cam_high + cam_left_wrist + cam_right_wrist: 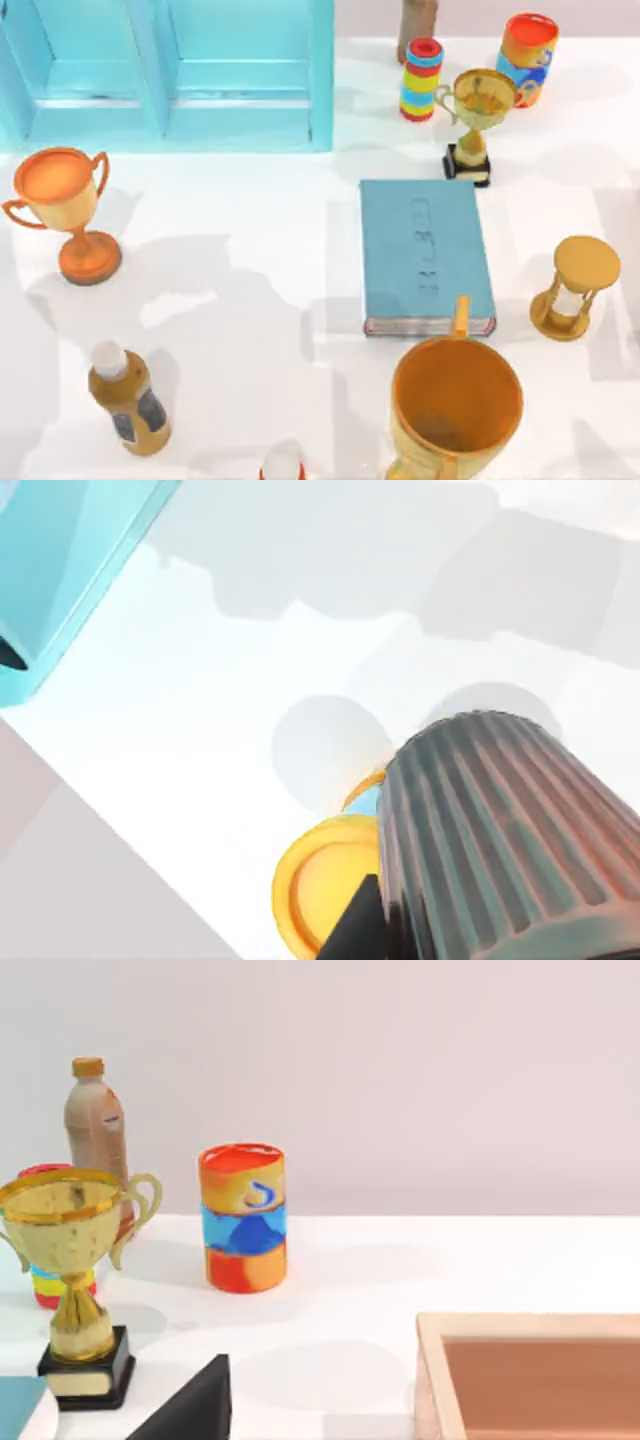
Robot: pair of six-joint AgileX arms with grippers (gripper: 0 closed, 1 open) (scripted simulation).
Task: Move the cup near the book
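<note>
As the cup (500,830) sits tilted against a dark finger (358,925), the left gripper (400,940) seems clamped on it above the table. Its direction from the book (425,255), lying flat right of centre, is unclear. The right arm idles away from the gold trophy (72,1250).

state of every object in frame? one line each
cup: close to the left wrist camera, hold unclear
book: flat, closed
orange mug: upright
gold trophy: upright
orange trophy: upright
hourglass: upright
bottle: upright, capped
</note>
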